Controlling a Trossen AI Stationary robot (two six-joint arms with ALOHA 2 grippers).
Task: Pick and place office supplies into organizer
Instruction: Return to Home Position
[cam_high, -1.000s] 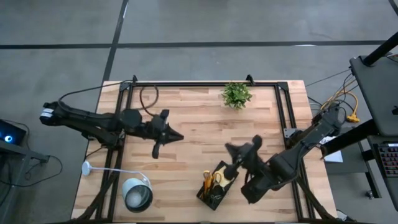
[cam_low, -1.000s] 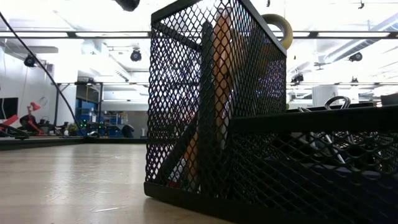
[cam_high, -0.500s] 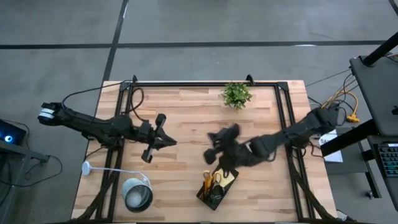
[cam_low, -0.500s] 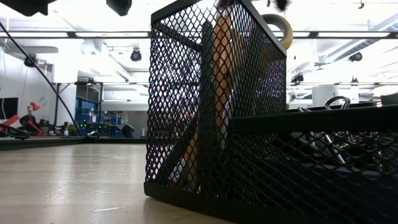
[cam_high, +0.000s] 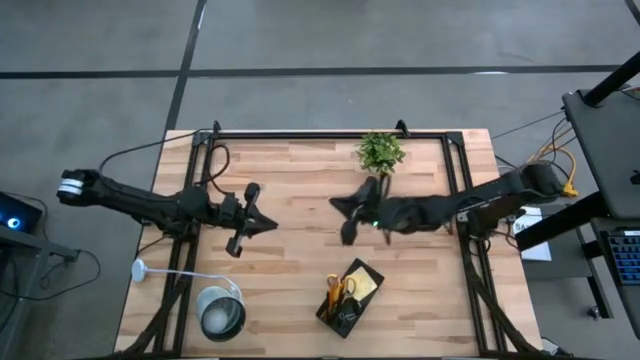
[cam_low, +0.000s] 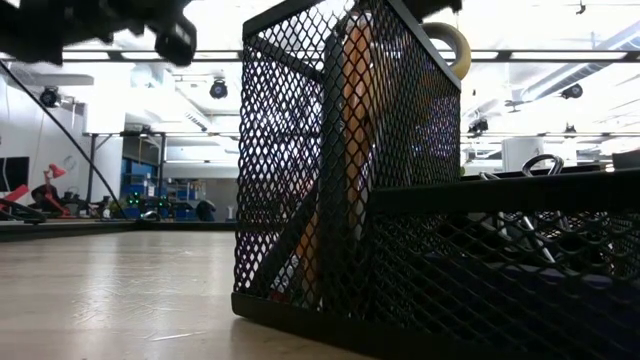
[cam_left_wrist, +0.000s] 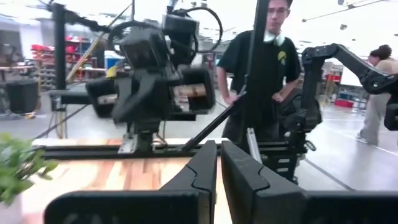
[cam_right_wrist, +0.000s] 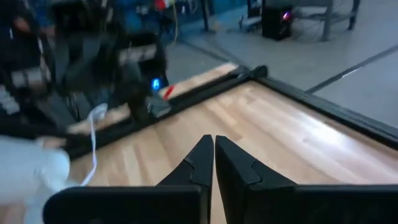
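Observation:
The black mesh organizer (cam_high: 349, 297) stands on the wooden table near its front edge and fills the low view (cam_low: 400, 260). In it stand yellow-handled scissors (cam_high: 337, 288) and a yellow sticky-note pad (cam_high: 367, 284). The low view shows an orange pencil (cam_low: 350, 150) upright in the tall compartment. My right gripper (cam_high: 346, 224) is shut and empty above mid-table, on the far side of the organizer; it also shows in the right wrist view (cam_right_wrist: 213, 144). My left gripper (cam_high: 270, 225) is shut and empty left of centre; it also shows in the left wrist view (cam_left_wrist: 219, 149).
A small green potted plant (cam_high: 380, 152) stands at the far edge. A round silver-white lamp (cam_high: 222, 312) sits at the near left corner. Black frame rails (cam_high: 455, 190) run along the table's sides. A person (cam_left_wrist: 261, 62) stands beyond the table.
My right gripper has come down a little from beside the organizer and swung toward the table's far edge and a little toward the left. My left gripper has drawn back slightly toward the left edge. The organizer has stayed in place.

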